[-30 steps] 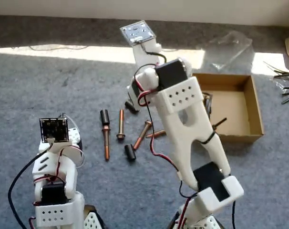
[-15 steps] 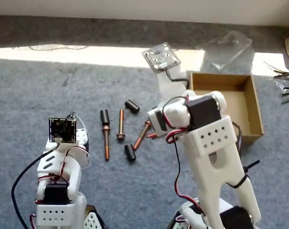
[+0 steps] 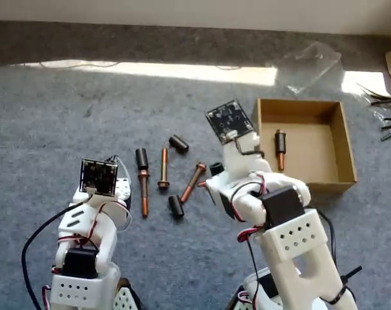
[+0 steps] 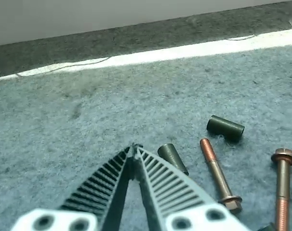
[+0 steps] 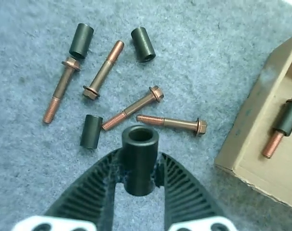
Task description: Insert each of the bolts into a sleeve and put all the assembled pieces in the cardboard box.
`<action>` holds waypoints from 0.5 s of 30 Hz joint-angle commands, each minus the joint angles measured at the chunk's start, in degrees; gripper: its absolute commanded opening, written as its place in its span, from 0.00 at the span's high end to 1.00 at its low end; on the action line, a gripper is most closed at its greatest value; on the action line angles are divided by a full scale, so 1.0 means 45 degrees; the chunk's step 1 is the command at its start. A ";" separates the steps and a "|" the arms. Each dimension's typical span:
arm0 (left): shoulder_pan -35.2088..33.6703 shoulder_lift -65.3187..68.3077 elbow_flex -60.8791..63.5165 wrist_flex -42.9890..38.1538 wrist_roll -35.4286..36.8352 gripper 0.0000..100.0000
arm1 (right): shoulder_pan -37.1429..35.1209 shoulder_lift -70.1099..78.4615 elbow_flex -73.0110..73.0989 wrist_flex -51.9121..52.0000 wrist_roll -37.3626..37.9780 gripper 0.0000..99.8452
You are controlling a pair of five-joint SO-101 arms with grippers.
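My right gripper [image 5: 139, 157] is shut on a black sleeve [image 5: 140, 139] and holds it above the grey carpet, beside the cardboard box [image 3: 330, 116]. Inside the box lies one bolt with a sleeve on it [image 3: 280, 148], which also shows as the assembled piece [image 5: 282, 126]. Several copper bolts lie loose on the carpet, among them one [image 5: 133, 107] just beyond the held sleeve and another [image 5: 171, 123] beside it. Loose sleeves [image 5: 91, 131] [image 5: 143, 44] lie among them. A third sleeve [image 5: 81, 41] rests end to end against a bolt's head [image 5: 70, 63]. My left gripper [image 4: 133, 148] is shut and empty, low over the carpet near a sleeve [image 4: 172, 156].
Clear plastic wrapping [image 3: 308, 63] lies beyond the box, and dark tools [image 3: 386, 106] sit at the far right edge. A thin cable [image 3: 73, 64] runs along the sunlit strip at the back. Open carpet lies to the left of the bolts.
The right arm has drawn back from over the box toward its base, which uncovers the assembled piece in the box. The left arm has shifted slightly to the right.
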 commanded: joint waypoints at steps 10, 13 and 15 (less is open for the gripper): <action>-0.0186 -0.0049 -0.0225 0.0020 0.0059 1.00 | 0.0166 -0.1534 0.4132 -0.3917 0.0078 0.99; -0.0400 -0.0049 -0.0244 -0.0020 0.0059 1.00 | 0.0361 -0.1534 0.4405 -0.4093 0.0078 0.99; -0.0400 -0.0049 -0.0244 -0.0020 0.0039 1.00 | 0.0889 -0.1534 0.4425 -0.4210 0.0059 0.99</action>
